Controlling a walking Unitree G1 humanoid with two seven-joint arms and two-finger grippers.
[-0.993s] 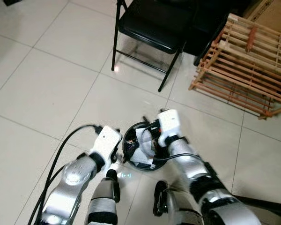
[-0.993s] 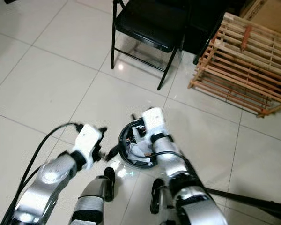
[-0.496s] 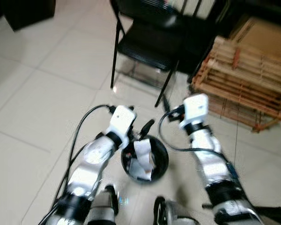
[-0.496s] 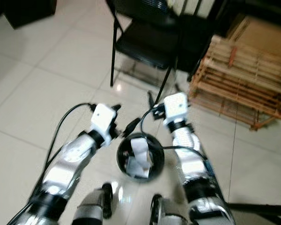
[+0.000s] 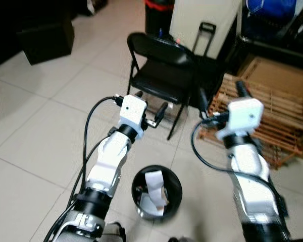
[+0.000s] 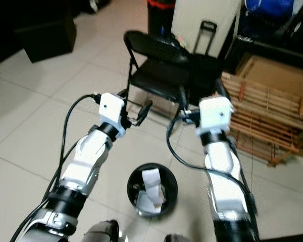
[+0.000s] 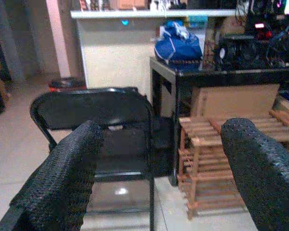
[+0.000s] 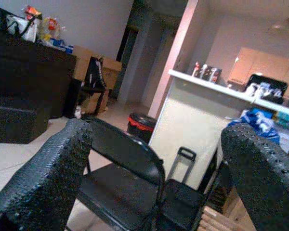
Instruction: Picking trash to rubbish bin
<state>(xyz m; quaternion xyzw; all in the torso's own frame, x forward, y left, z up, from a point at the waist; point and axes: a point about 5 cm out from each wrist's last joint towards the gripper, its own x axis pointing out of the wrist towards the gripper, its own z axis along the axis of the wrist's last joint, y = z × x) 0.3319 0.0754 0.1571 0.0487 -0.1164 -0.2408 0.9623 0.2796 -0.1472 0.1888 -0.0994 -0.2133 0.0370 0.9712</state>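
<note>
A round black rubbish bin (image 5: 174, 189) stands on the tiled floor between my arms, with white paper trash (image 5: 154, 184) lying inside it. My left gripper (image 5: 152, 106) is raised well above and beyond the bin, pointing toward the chair. It is open, and nothing sits between its fingers (image 7: 62, 178). My right gripper (image 5: 221, 95) is also lifted high, over toward the wooden rack. It is open too, with an empty gap between its fingers (image 8: 43, 178).
A black folding chair (image 5: 166, 70) stands just beyond the bin. A slatted wooden rack (image 5: 278, 116) and a cardboard box (image 5: 278, 75) are at the right. A dark box (image 5: 45, 40) sits at the far left, a white counter panel (image 5: 204, 25) behind the chair.
Both arms have risen from beside and inside the bin to well above it, and the right gripper came out empty. The camera has tilted up, so more of the room shows.
</note>
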